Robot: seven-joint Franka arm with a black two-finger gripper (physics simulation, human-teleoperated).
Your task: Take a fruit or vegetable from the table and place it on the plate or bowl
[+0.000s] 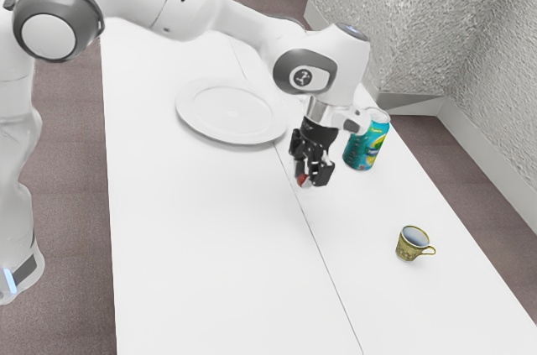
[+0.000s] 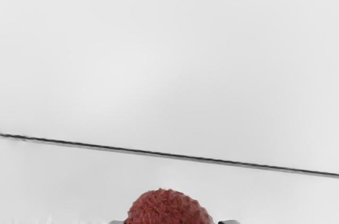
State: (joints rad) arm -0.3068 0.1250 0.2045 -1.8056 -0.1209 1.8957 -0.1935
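Gripper (image 1: 307, 175) clamped on a small red bumpy fruit (image 2: 169, 208), fruit between the fingers over the white table (image 1: 210, 246) by its seam, plate (image 1: 226, 112) near, can (image 1: 366, 142) just beside the hand, cup (image 1: 414, 244) well apart.

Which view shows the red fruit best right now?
The wrist view: the fruit sits close up, its bumpy red skin clear against the white table. In the exterior view it is a small red spot held in the gripper, mostly hidden by the fingers.
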